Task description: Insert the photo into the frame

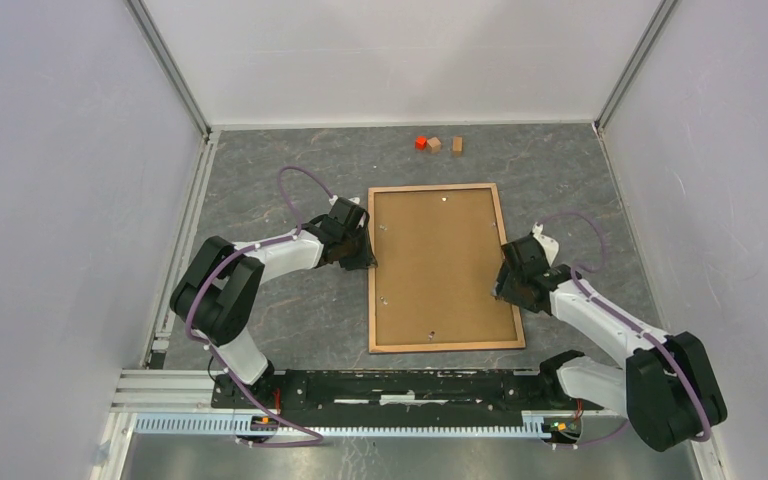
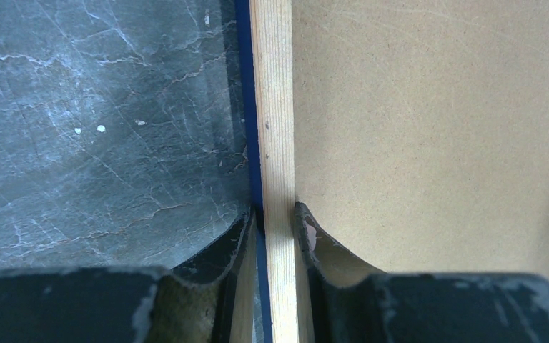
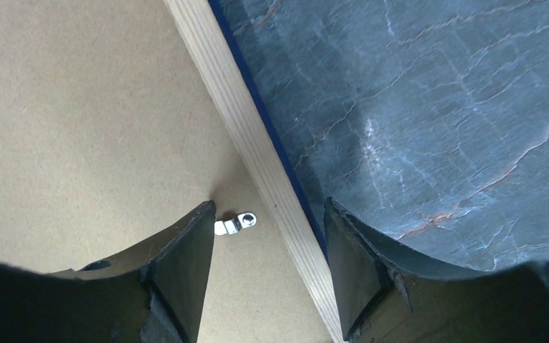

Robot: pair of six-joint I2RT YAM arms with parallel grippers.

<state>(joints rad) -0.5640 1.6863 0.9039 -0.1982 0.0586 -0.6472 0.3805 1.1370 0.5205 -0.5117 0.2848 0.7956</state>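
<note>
The frame (image 1: 435, 188) lies flat in the middle of the table, light-wood side up, with a plain brown backing board (image 1: 440, 265) filling it. The photo is hidden. My left gripper (image 1: 368, 258) is shut on the frame's left rail (image 2: 275, 107), one finger on each side of the wood (image 2: 274, 211). My right gripper (image 1: 503, 285) stands open astride the right rail (image 3: 236, 107); its inner finger is over the board (image 3: 78, 107), well off the wood, and its outer finger is beside the blue edge (image 3: 268, 207).
A small metal tab (image 3: 236, 223) sits on the board by my right inner finger. A red block (image 1: 421, 143) and two wooden blocks (image 1: 434, 145) (image 1: 457, 145) lie near the back wall. White walls close in on the left, right and back.
</note>
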